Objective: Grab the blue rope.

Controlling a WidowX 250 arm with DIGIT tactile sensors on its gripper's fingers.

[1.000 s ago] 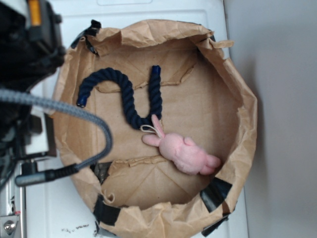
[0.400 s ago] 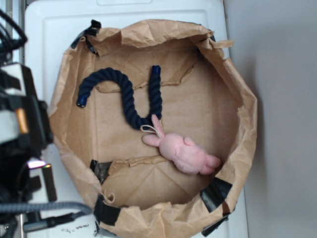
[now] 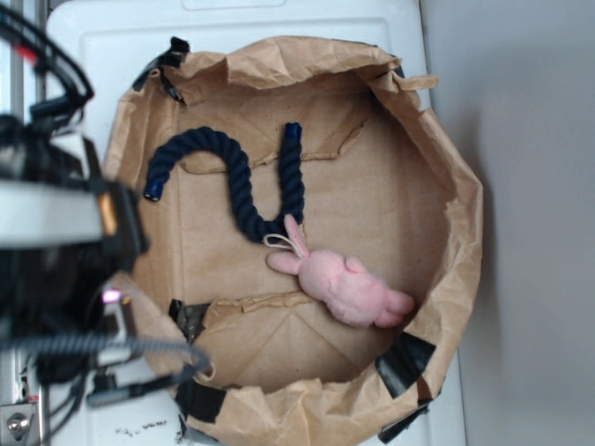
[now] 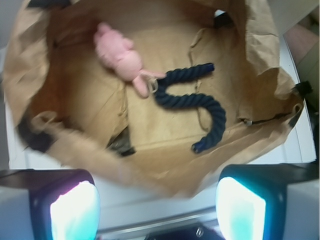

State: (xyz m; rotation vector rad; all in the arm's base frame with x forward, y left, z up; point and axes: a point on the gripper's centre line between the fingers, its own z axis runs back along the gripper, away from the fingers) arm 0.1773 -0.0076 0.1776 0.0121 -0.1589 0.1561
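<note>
Two things are seen lying on the floor of a wide brown paper bag [image 3: 446, 177] with rolled-down crumpled walls: the blue rope [image 3: 244, 186] and a pink plush toy [image 3: 349, 286]. The rope is laid in an S-shaped curve on the flat bag bottom, with one capped end near the left wall and the other pointing toward the back of the bag. Its lower bend is touched by the plush toy's ear and small loop; the rest of the rope is left uncovered. The bag is set on a white surface [image 3: 279, 23], and black tape patches [image 3: 405, 364] are seen on its outer lower wall.

From the exterior view, the robot arm [image 3: 56, 223] is seen as a blurred dark mass at the left edge, overlapping the bag's left rim, with a grey cable [image 3: 112, 346] looped below it; the rope is not covered by it. The fingers cannot be made out in this view.

From the wrist view, the gripper [image 4: 157, 210] is shown with its two fingers [image 4: 72, 207] spread wide apart at the lower corners, nothing being held between them. The near wall of the bag is seen between the fingers and the rope, which lies well apart from them inside the bag. The rope's bright blue end cap [image 4: 197, 148] is shown less clearly here.
</note>
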